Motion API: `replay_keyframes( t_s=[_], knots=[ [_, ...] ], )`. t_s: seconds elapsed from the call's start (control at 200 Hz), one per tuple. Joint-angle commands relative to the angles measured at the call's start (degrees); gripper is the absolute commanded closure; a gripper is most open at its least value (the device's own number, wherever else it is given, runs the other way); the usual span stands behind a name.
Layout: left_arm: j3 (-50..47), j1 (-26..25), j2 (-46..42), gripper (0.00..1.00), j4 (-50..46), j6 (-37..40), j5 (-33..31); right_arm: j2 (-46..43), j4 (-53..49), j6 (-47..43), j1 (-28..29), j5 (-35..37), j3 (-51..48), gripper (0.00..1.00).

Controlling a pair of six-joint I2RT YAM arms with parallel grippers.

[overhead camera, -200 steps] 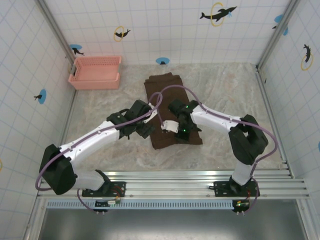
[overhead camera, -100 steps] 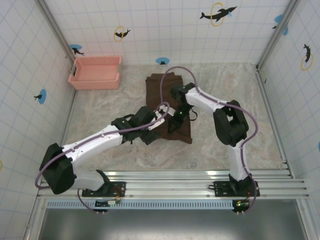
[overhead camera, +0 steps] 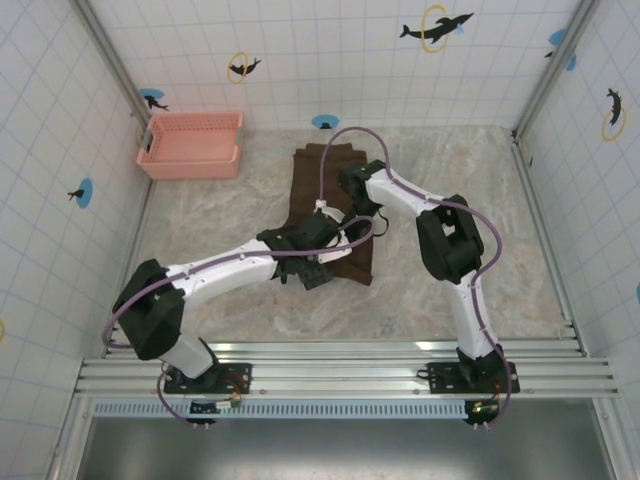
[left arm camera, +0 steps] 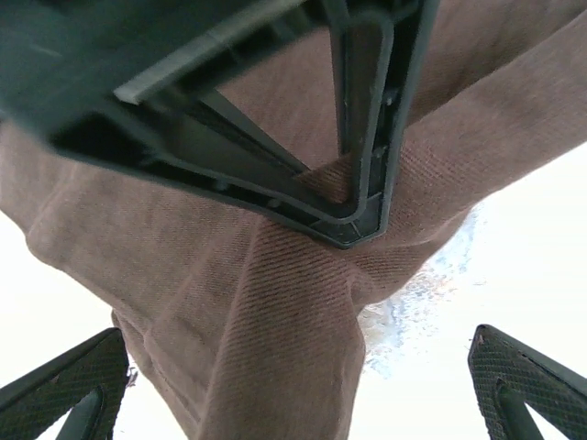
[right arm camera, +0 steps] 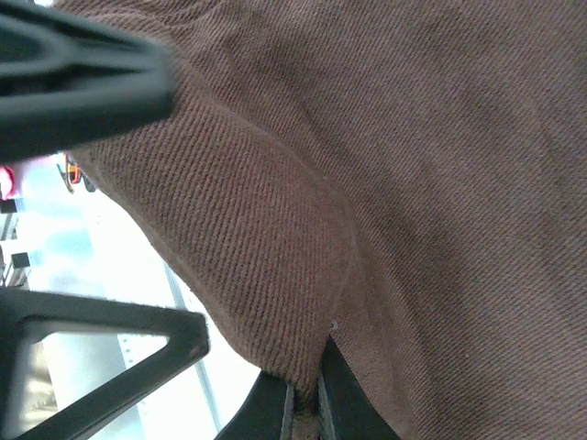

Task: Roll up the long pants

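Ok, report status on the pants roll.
Left gripper open over the long pants. Right gripper shut on a fold. Pink basket stands apart, far left.

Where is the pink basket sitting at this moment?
In the top view, the pink basket sits in the far left corner of the table, apart from the long pants lying to its right.

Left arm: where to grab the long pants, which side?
Grip the long pants at the raised near fold, beside the right gripper shut on it. Come down from the near side, left gripper open: that doubled ridge probably offers the jaws a bite.
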Motion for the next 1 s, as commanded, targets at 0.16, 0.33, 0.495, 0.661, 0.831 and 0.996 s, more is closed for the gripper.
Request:
replay_keyframes(
  t_s=[0.16, 0.33, 0.495, 0.661, 0.831, 0.996],
  knots=[
    [2.9, 3.9, 10.1, 0.03, 2.4, 6.4, -8.9, 1.1, -0.6, 0.7, -0.5, -3.4, 1.2, 0.90],
    [6.6, 5.0, 8.6, 0.03, 1.2, 8.4, -3.8, 1.3, 0.1, 1.8, -0.6, -3.5, 0.5, 0.90],
    [8.3, 6.4, 5.6, 0.03, -0.9, 7.2, 3.2, 2.2, 0.1, 2.1, -0.3, -3.2, 1.2, 0.90],
    [9.8, 9.1, 1.1, 0.03, -2.3, 6.4, 12.8, 2.8, -0.8, 2.5, -0.1, -2.6, 2.2, 0.91],
    [12.2, 11.3, 0.5, 0.03, -4.9, 7.7, 14.7, 4.5, -1.2, 2.7, 0.0, -2.8, 2.5, 0.90],
    [11.1, 12.4, 2.5, 0.03, -4.4, 9.7, 13.2, 5.4, -1.7, 2.8, 0.1, -3.0, 3.4, 0.90]
  ],
)
